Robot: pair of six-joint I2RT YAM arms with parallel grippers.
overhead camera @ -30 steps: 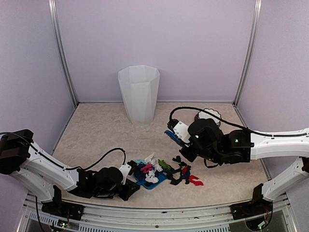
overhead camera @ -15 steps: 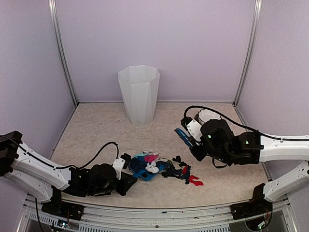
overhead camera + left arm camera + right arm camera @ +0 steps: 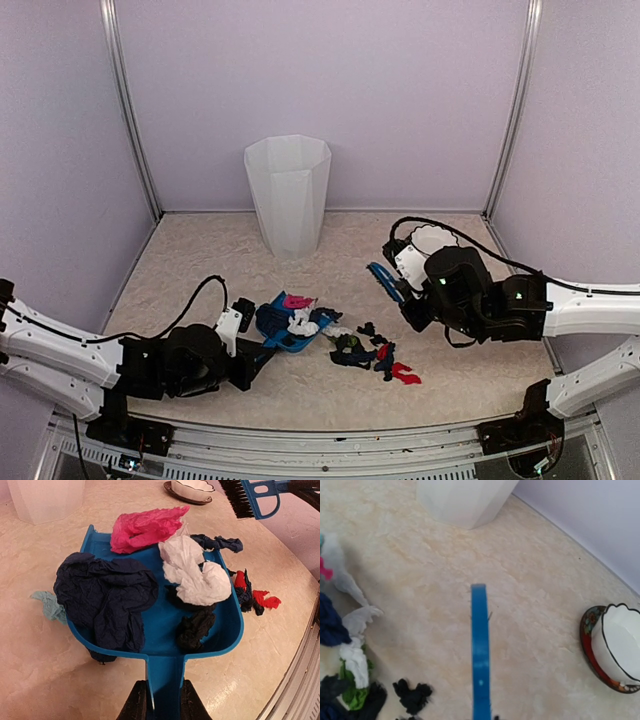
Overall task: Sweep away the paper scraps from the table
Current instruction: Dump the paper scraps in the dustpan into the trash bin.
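Observation:
My left gripper [image 3: 162, 706] is shut on the handle of the blue dustpan [image 3: 155, 625], held low over the table [image 3: 200, 270]. The pan carries paper scraps: a pink one [image 3: 145, 527], a white one [image 3: 192, 577], a dark blue one [image 3: 107, 595] and a black one [image 3: 195, 627]. More scraps lie on the table to its right: a dark and green clump [image 3: 350, 350], black bits [image 3: 368, 328] and a red one [image 3: 403, 373]. My right gripper [image 3: 408, 300] holds the blue brush [image 3: 385, 282] above the table, right of the scraps. Its fingers are out of the right wrist view; only the brush back [image 3: 480, 665] shows.
A tall white bin [image 3: 288, 195] stands at the back centre. A white scalloped bowl on a red saucer [image 3: 432, 240] sits behind my right arm. A teal scrap [image 3: 47, 605] lies by the pan's left side. The metal front edge [image 3: 320, 435] runs below the arms.
My left gripper has lifted the dustpan and moved it a little left with scraps in it, away from the clump on the table. My right arm has moved the brush a little to the right.

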